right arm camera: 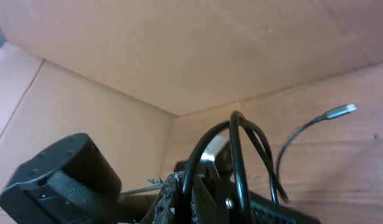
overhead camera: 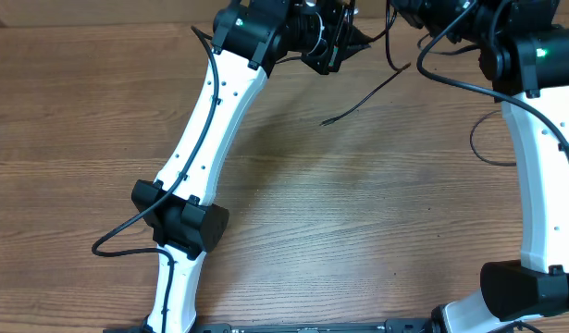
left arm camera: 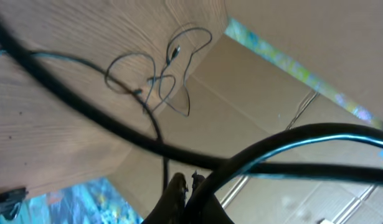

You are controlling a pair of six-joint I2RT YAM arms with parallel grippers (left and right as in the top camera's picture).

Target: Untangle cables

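Two closed tools share the cables [left arm camera: 160, 81]: the left tool [left arm camera: 186, 186] seems pinched on a strand separate from the knot lying on the surface [overhead camera: 358, 231], the right tool [right arm camera: 191, 186] grips loops near a silvery plug [right arm camera: 340, 111], so part them slowly, keeping tension low

The cables [left arm camera: 159, 84] are seen loosely tangled near the table [left arm camera: 35, 143] edge; one strand is led down toward the closed left gripper [left arm camera: 186, 182].
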